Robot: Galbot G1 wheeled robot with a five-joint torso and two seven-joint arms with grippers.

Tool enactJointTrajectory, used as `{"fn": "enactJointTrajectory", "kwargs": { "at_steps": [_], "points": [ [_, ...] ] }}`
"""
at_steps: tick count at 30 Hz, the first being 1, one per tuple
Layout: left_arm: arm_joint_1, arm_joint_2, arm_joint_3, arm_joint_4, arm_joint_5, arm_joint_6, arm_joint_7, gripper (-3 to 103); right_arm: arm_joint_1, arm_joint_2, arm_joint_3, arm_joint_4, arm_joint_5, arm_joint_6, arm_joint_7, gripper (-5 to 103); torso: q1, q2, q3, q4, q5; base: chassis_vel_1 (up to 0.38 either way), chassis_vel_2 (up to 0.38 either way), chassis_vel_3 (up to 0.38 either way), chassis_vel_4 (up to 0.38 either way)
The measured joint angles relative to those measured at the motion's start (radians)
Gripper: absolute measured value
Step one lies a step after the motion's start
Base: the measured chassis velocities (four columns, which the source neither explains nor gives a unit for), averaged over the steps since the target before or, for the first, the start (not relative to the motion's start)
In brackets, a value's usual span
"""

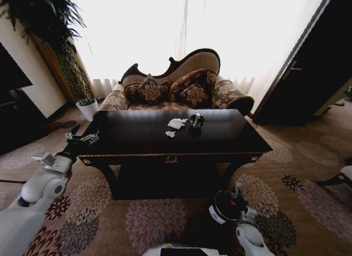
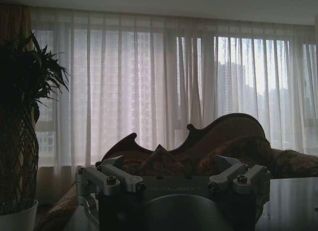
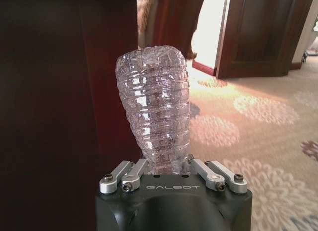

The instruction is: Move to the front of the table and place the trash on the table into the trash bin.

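Patterned carpet [image 1: 148,217] w/ big floral medallions is running under everything, and sheer curtains [image 2: 149,87] are glowing behind a carved sofa [image 1: 176,82] piled w/ cushions. Dark glossy table [image 1: 137,137] is sitting right in front of the sofa, gold trim along its front rail, emblem at centre. Trash on top: white paper wad [image 1: 177,123] near the middle, a smaller scrap [image 1: 170,134] just beside it toward the front edge, and a dark shiny lump [image 1: 197,120] just to the right of the wad.

Left gripper [image 1: 82,139] is hovering at the table's left front corner, arm reaching in from low left. In the left wrist view its fingers [image 2: 107,174] are standing apart, nothing between them, sofa back and curtains beyond. Potted plant [image 1: 87,108] in a white pot is standing off past that corner by the wall.

Right gripper [image 3: 171,172] is hanging low in front of the table, near the carpet, fingers clamped on a crumpled clear plastic bottle [image 3: 155,126]; bottle is standing upright out of the jaws in the right wrist view. Black bin [image 1: 223,206] w/ a white label is sitting on the carpet at the front right, touching or just beside that gripper; can't tell which. Dark wooden door [image 3: 258,32] is standing open at far right.
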Motion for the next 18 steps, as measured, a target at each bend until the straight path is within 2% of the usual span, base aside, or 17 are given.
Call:
{"fn": "enactJointTrajectory", "kwargs": {
  "at_steps": [5,7,11,18],
  "points": [
    [0.000,0.000,0.000,0.000,0.000,0.001,0.000,100,0.165,-0.002,-0.013,-0.299,-0.034,0.115,-0.060,25,0.000,0.000,0.000,0.0004,0.0000,0.000,0.000,0.000,0.000],
    [0.000,0.000,0.001,0.000,0.000,0.001,-0.001,100,0.205,-0.004,-0.014,-0.365,-0.032,0.137,-0.078,25,0.000,0.000,0.000,0.0006,0.0000,0.000,0.000,0.000,0.000],
    [-0.001,0.000,0.001,0.000,0.000,0.001,-0.001,100,0.287,-0.002,-0.021,-0.471,-0.025,0.167,-0.119,25,0.000,0.000,0.000,0.0000,-0.0002,0.000,0.000,0.000,0.000],
    [-0.001,0.000,0.001,-0.001,0.000,0.001,-0.002,100,0.363,0.009,-0.001,-0.588,-0.051,0.178,-0.134,25,0.000,0.000,0.000,0.0003,0.0000,0.000,0.000,0.000,0.000]
  ]
}}
